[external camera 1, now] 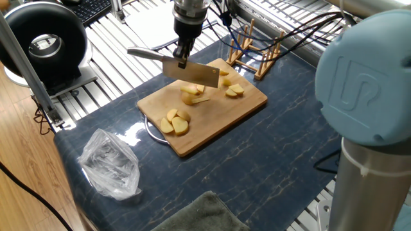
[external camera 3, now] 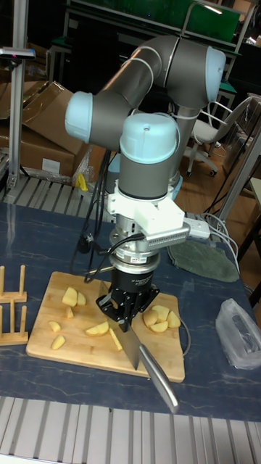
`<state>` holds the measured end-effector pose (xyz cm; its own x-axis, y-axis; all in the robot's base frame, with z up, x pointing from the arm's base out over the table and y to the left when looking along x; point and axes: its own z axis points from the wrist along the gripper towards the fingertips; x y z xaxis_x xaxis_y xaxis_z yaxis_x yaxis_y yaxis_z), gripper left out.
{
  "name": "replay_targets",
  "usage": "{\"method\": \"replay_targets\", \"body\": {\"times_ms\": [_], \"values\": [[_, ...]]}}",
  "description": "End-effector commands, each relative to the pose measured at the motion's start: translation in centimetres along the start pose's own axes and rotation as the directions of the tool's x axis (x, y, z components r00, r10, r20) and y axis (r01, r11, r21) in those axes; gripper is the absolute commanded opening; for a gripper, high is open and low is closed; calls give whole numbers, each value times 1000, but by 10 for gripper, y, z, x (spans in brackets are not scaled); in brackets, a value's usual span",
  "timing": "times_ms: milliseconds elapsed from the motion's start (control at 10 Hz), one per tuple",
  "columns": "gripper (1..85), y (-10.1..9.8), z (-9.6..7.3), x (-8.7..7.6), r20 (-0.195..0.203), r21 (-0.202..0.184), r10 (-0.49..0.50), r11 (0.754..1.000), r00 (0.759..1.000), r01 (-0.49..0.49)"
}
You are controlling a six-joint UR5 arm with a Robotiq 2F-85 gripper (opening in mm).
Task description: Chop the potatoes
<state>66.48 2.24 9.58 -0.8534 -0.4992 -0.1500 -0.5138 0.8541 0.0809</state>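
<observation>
Your gripper [external camera 1: 182, 56] is clamped on the cleaver [external camera 1: 190, 72], fingers closed on the blade's upper edge, a little way along from the handle. The steel handle sticks out toward the board's back-left side, and the blade hangs over the middle of the bamboo board [external camera 1: 247, 104]. In the tall fixed view the blade edge [external camera 3: 129, 348] sits a few cm above the board, not touching it.

The potatoes are all on the board, in three spots:
- a cluster of slices [external camera 1: 174, 122] near the front-left corner
- a chunk with a thin stick [external camera 1: 192, 97] at the centre, right under the blade
- a few wedges [external camera 1: 232, 90] toward the back-right edge

The board lies on the dark blue tabletop [external camera 1: 270, 154]. A crumpled clear plastic bag [external camera 1: 109, 163] sits near the tabletop's left front edge, a grey cloth [external camera 1: 199, 215] at the front edge, and a wooden rack [external camera 1: 253, 54] just past the board's back corner.
</observation>
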Motion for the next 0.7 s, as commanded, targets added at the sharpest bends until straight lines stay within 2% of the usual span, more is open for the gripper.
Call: {"method": "replay_targets", "body": {"times_ms": [0,200,600], "values": [[10,-21,2,-5,16,5,-42,999,999,42],[10,-19,0,-4,16,0,-35,999,999,35],[10,-35,4,-9,30,4,-88,996,996,88]]}}
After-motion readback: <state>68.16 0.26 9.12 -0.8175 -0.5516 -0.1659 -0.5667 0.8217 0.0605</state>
